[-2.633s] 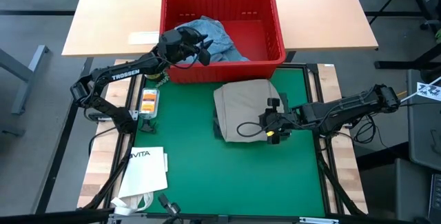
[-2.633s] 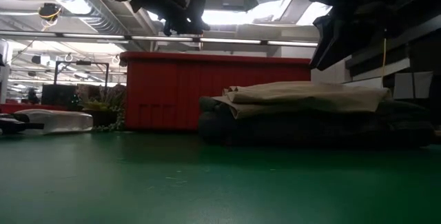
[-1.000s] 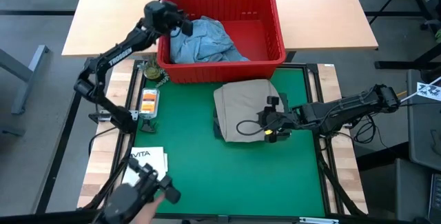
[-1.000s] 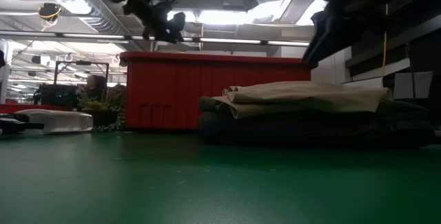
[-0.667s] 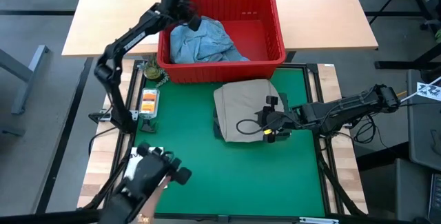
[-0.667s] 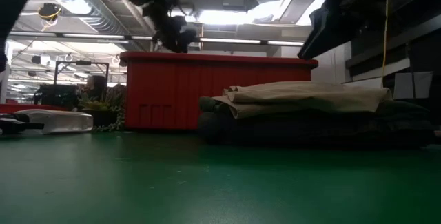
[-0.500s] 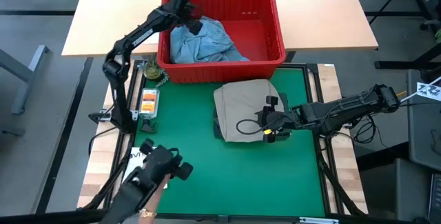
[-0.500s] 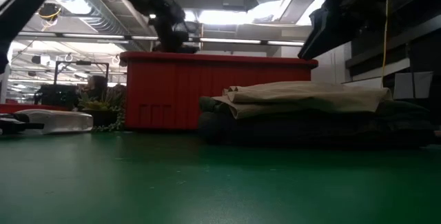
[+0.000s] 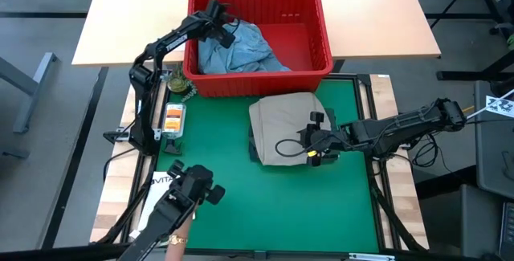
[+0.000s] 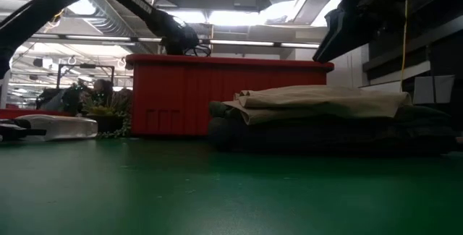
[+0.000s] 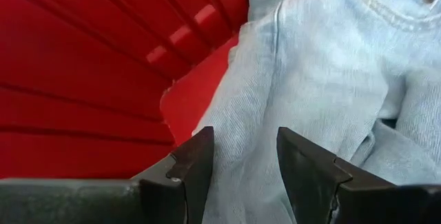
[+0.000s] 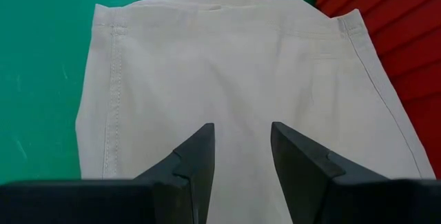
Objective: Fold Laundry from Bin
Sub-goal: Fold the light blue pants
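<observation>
High view showed the left claw (image 9: 215,14) reaching into the bin (image 9: 309,48) at its ten o'clock corner, right over the jeans (image 9: 241,48) heaped in the bin's left half. From the left wrist view, its fingers (image 11: 196,158) stood spread with denim (image 11: 324,65) between and just beyond them, not yet pinching any of it; I could not tell whether the tips touched the cloth. The bin sat at twelve o'clock on the table, its near wall against the far edge of the green mat (image 9: 241,205).

At about three o'clock from the mat's centre, the right claw (image 9: 319,147) hung over the khaki garment (image 9: 281,120), which lay folded on top of darker clothes in a neat stack. Its fingers (image 12: 200,151) were spread too, holding nothing, poised just above the tan cloth (image 12: 227,65).

At seven o'clock a person's hand (image 9: 173,241) came in over the table's near edge carrying a dark device, close to the white bag (image 9: 165,182).

To my eye the step in hand was fetching the last piece, with the stack already made. The next move would call for the left claw to drop a little, close on a thick fold of denim near the waistband, and lift it clear of the bin wall onto open mat.
</observation>
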{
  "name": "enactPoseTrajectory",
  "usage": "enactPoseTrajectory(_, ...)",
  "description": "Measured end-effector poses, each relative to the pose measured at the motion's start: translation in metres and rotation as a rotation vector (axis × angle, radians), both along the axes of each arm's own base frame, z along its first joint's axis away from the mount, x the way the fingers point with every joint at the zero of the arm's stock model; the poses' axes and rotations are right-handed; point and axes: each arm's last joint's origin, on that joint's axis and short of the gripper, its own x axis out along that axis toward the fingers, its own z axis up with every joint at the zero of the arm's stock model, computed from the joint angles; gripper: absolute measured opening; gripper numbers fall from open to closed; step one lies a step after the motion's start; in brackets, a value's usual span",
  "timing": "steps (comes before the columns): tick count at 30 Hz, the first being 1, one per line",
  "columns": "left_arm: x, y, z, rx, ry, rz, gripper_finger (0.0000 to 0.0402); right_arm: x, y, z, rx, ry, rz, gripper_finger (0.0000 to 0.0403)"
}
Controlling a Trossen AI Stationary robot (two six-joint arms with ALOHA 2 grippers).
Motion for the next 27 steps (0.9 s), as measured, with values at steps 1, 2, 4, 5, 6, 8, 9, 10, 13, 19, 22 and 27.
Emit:
enactPoseTrajectory(1, 0.000, 0.000, -0.001, -0.002, 0.001, 0.000, 0.0156, 0.000, 0.000, 0.000, 0.000, 0.000, 0.000, 0.0143)
enactPoseTrajectory(2, 0.000, 0.000, -0.001, -0.002, 0.000, -0.001, 0.0156, 0.000, 0.000, 0.000, 0.000, 0.000, 0.000, 0.0143)
enactPoseTrajectory(4, 0.001, 0.000, -0.001, -0.005, -0.005, -0.008, 0.0156, 0.000, 0.000, 0.000, 0.000, 0.000, 0.000, 0.0143)
enactPoseTrajectory(5, 0.001, 0.000, -0.001, -0.006, -0.007, -0.011, 0.0156, 0.000, 0.000, 0.000, 0.000, 0.000, 0.000, 0.0143)
enactPoseTrajectory(6, 0.001, 0.000, -0.001, -0.007, -0.008, -0.012, 0.0156, 0.000, 0.000, 0.000, 0.000, 0.000, 0.000, 0.0143)
enactPoseTrajectory(8, -0.001, 0.001, -0.001, -0.007, -0.007, -0.010, 0.0156, 0.000, 0.000, 0.000, 0.000, 0.000, 0.000, 0.0143)
enactPoseTrajectory(9, -0.002, 0.002, -0.001, -0.007, -0.008, -0.008, 0.0156, 0.000, 0.000, 0.000, 0.000, 0.000, 0.000, 0.0143)
enactPoseTrajectory(10, -0.002, 0.002, -0.001, -0.008, -0.008, -0.008, 0.0156, 0.000, 0.000, 0.000, 0.000, 0.000, 0.000, 0.0143)
enactPoseTrajectory(13, -0.003, 0.002, -0.001, -0.010, -0.007, -0.005, 0.0156, 0.000, 0.000, 0.000, 0.000, 0.001, 0.000, 0.0143)
enactPoseTrajectory(19, -0.009, 0.003, -0.008, -0.033, 0.010, 0.004, 0.0156, 0.000, 0.000, 0.000, -0.001, 0.001, 0.001, 0.0143)
enactPoseTrajectory(22, -0.010, 0.003, -0.011, -0.035, 0.018, 0.001, 0.0152, 0.000, 0.000, 0.000, -0.001, 0.001, 0.001, 0.0143)
enactPoseTrajectory(27, -0.009, 0.003, -0.011, -0.033, 0.019, 0.002, 0.0098, 0.000, 0.000, 0.000, -0.001, 0.001, 0.000, 0.0143)
